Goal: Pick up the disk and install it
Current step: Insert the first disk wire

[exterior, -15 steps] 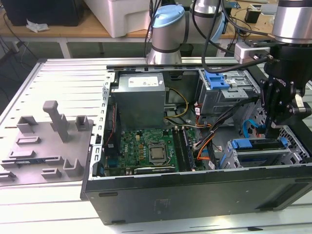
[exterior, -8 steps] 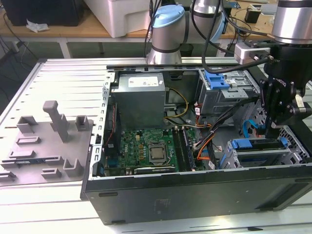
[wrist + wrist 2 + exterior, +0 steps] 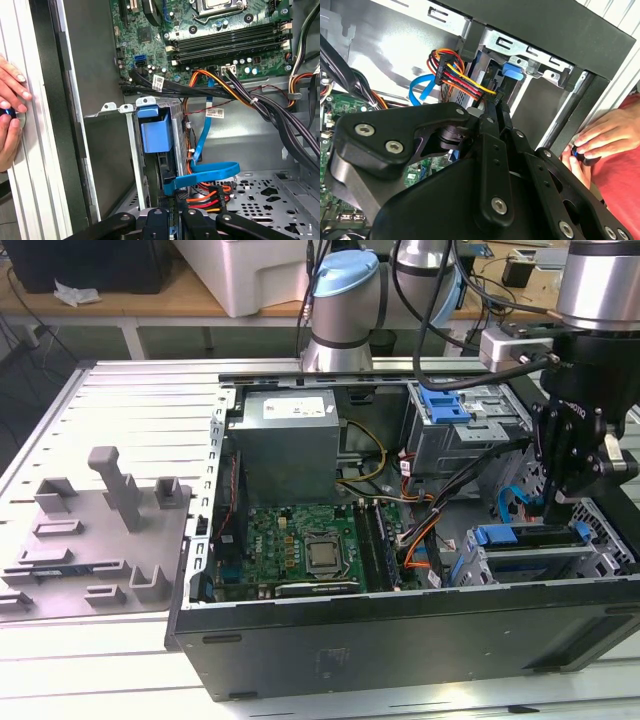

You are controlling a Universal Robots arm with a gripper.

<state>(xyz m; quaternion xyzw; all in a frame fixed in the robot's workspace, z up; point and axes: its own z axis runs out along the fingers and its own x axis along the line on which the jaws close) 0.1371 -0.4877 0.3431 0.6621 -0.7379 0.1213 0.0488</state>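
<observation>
Well, the exterior view had the gripper (image 3: 556, 512) just over the disk (image 3: 528, 537), which sat in the computer case's (image 3: 400, 640) drive cage (image 3: 462, 565). The second wrist view showed the disk (image 3: 512, 70) caged. The first wrist view showed the disk (image 3: 156, 136) likewise. The gripper was nearly closed, not spread.

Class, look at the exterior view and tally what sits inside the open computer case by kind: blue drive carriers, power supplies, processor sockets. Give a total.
Blue drive carriers: 2
Power supply: 1
Processor socket: 1
Total: 4
</observation>
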